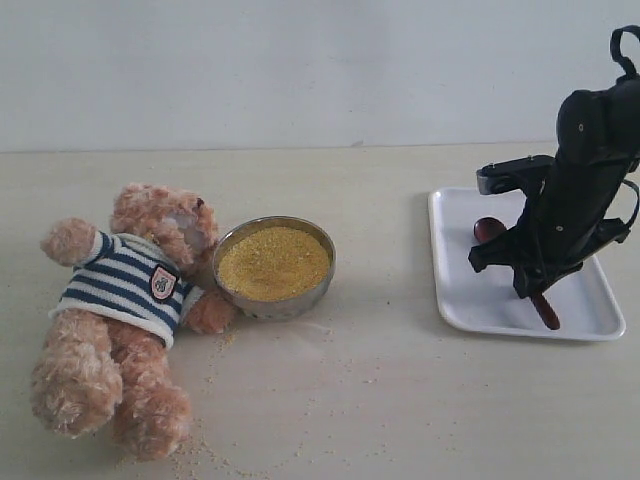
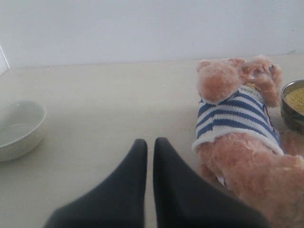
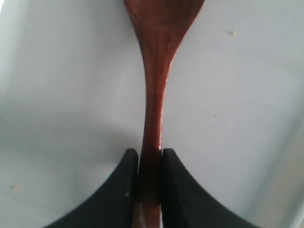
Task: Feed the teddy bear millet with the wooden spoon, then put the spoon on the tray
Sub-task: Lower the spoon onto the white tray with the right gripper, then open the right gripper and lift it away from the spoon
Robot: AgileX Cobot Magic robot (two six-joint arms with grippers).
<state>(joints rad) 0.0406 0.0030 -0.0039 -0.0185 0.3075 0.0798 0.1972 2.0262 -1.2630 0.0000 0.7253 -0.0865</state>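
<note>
The teddy bear (image 1: 125,310) lies on its back at the left of the table, its head against the metal bowl (image 1: 275,305) that is heaped with millet (image 1: 273,262). Well apart on the right sits the white tray (image 1: 470,310), and the wooden spoon (image 1: 488,230) is already over it, bowl end toward the far rim and handle toward the near one. Going by the loose grains (image 1: 215,440) strewn beside the bear's legs, the feeding step looks done and only the release is left. The right gripper (image 3: 150,159) is clamped on the spoon's slim handle, the handle running straight between the jaws and the oval bowl pointing away from them. Whether the spoon touches the tray floor or sits just above it is hard to say from these angles. The left gripper (image 2: 150,147) is closed on nothing and hangs near the bear's legs.
</note>
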